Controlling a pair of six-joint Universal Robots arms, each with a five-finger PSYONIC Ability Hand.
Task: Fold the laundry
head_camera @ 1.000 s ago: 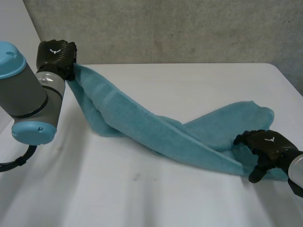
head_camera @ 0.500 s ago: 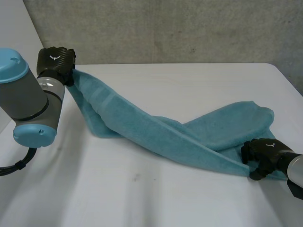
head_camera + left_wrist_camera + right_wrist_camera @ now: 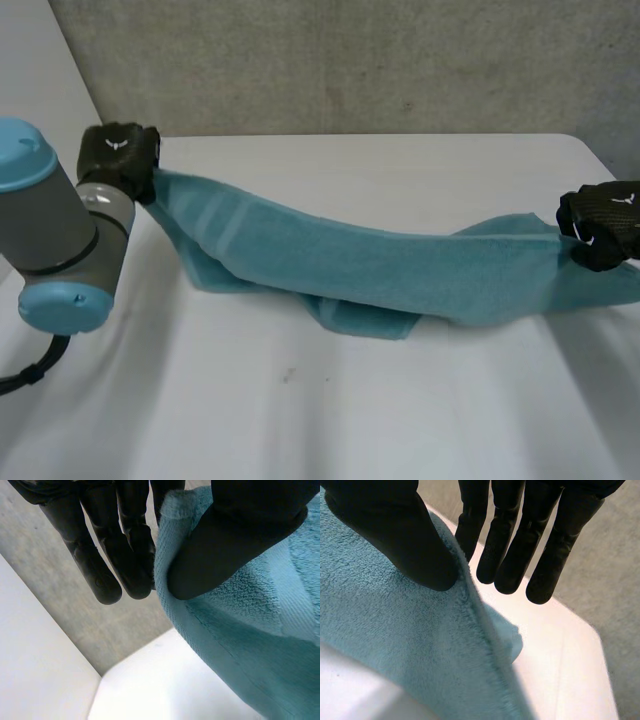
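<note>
My left hand, upper left, and right hand, far right, each pinch an end of the teal towel.

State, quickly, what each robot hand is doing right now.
Left hand: shut on the towel, pinching one end.
Right hand: shut on the towel, pinching the other end.

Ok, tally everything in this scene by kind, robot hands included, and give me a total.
Towels: 1, the teal towel.
Robot hands: 2, the left hand and the right hand, each pinching an end of the towel.
Tables: 1, the white table.
Total: 4.
</note>
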